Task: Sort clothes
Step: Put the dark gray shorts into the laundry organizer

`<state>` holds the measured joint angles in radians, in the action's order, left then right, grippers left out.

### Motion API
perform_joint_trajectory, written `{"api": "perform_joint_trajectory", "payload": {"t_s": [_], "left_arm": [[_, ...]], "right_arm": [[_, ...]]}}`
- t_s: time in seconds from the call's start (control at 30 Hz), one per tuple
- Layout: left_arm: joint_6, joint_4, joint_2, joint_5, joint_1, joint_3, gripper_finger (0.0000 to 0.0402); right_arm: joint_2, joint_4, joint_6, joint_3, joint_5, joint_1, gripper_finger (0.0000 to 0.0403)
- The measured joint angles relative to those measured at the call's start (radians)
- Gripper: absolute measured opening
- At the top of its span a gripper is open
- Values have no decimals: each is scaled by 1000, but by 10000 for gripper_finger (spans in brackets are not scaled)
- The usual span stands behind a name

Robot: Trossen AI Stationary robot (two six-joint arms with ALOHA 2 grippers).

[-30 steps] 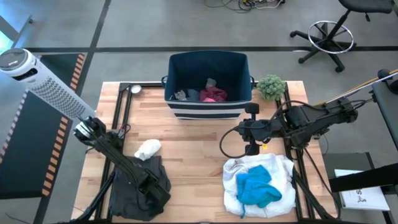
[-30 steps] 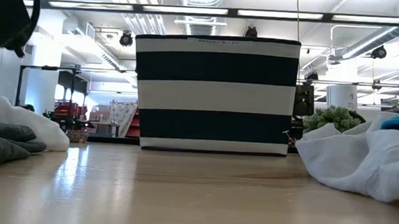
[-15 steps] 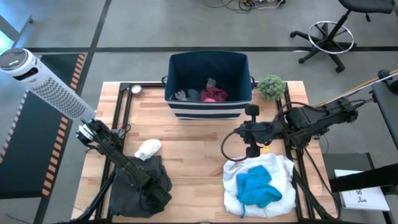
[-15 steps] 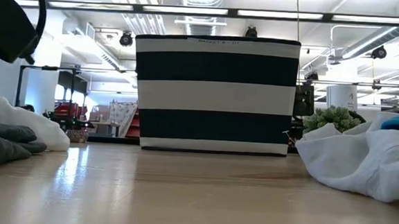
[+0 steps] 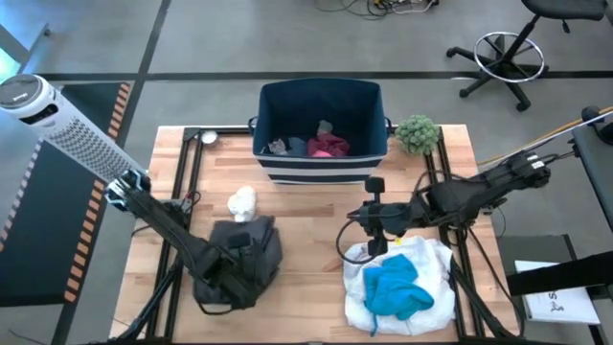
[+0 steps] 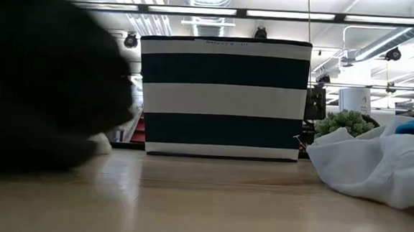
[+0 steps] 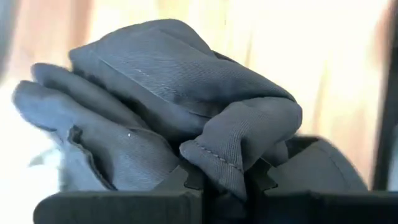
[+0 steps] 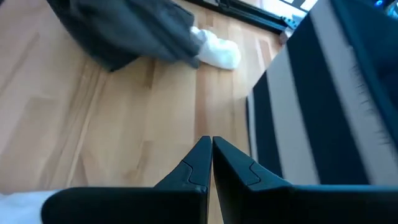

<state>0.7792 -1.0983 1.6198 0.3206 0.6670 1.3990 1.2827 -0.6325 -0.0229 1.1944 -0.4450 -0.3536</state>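
High view: left gripper [image 5: 233, 266] low over the near-left part of the wooden table [image 5: 306, 206], jaws pinched on a fold of the large dark grey garment [image 5: 251, 251], bunched in a heap there; small white piece [image 5: 241, 201] just beyond the heap, toward the navy striped bin [image 5: 322, 168] at the table's far edge; inside the bin, a maroon piece [image 5: 329, 146] and small grey pieces [image 5: 279, 147]; green fuzzy plant [image 5: 418, 133] beside the bin's right corner; right gripper [image 5: 374, 185] stretched toward the table's middle, near the large white garment [image 5: 429, 264] at the near right, bright blue garment [image 5: 395, 287] lying on top of that. Left wrist view: grey cloth [image 7: 180, 118] clamped between the fingers [image 7: 264, 177], folds piled up ahead. Right wrist view: right gripper [image 8: 211, 149] with jaws together and nothing between them, above bare wood, striped bin [image 8: 311, 93] to one side, grey garment [image 8: 124, 31] and white piece [image 8: 217, 53] farther off. Low view: dark blurred mass filling the left, bin [image 6: 223, 95] centre, white garment [image 6: 377, 166] right
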Motion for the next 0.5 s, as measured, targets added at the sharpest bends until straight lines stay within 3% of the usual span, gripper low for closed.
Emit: {"api": "perform_joint_trajectory", "payload": {"t_s": [0.27, 0.4, 0.5], "left_arm": [[-137, -44, -90, 307, -18, 223, 27], [-257, -43, -106, 493, -26, 333, 27], [-352, -45, -109, 573, -58, 409, 27]], "right_arm": [[0, 271, 87, -216, 8, -32, 0], [0, 346, 138, -264, 7, -69, 0], [0, 369, 163, -268, 1, -102, 0]]}}
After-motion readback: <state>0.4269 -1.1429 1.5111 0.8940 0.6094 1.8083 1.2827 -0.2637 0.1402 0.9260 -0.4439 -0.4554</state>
